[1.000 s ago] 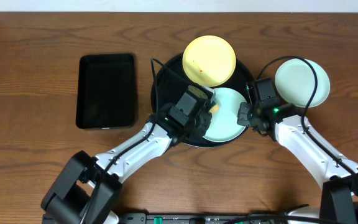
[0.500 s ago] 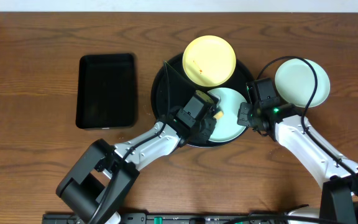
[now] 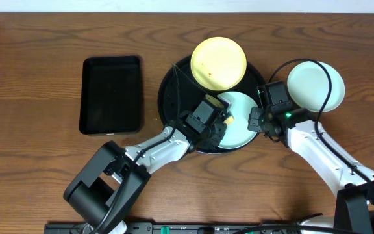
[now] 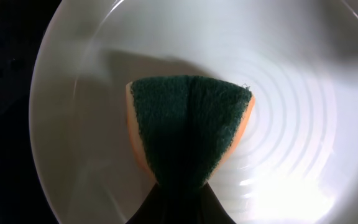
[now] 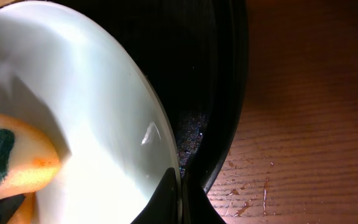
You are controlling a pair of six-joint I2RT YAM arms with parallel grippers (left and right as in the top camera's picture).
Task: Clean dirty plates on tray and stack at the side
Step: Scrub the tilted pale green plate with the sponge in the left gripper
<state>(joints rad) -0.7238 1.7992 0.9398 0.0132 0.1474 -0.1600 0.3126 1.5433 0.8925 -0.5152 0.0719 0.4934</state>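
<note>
- Teal, glossy and faintly ringed: the teal plate [image 3: 240, 127] I am cleaning lies on the near right part of the round black tray [image 3: 171, 97].
- My left pincer [image 4: 179, 186] is pinching a sponge [image 4: 188, 124], green scourer over orange foam, set against the plate's middle.
- My right pincer [image 5: 180, 190] is pressed together on that plate's right rim, steadying it.
- The pale yellow plate [image 3: 219, 62], with small orange-red smears, sits at the tray's far side and overhangs the rim.
- A second teal plate [image 3: 315, 84] rests on the wooden worktop [image 3: 37, 169], just right of the tray. A rectangular black tray [image 3: 111, 94] lies well to the left.
- I judge the step in hand to be scrubbing this plate, with the yellow one not yet cleaned.
- The next move calls for sweeping the sponge across the plate's face while the right side holds firm. After that, the plate goes onto the one at the side.
</note>
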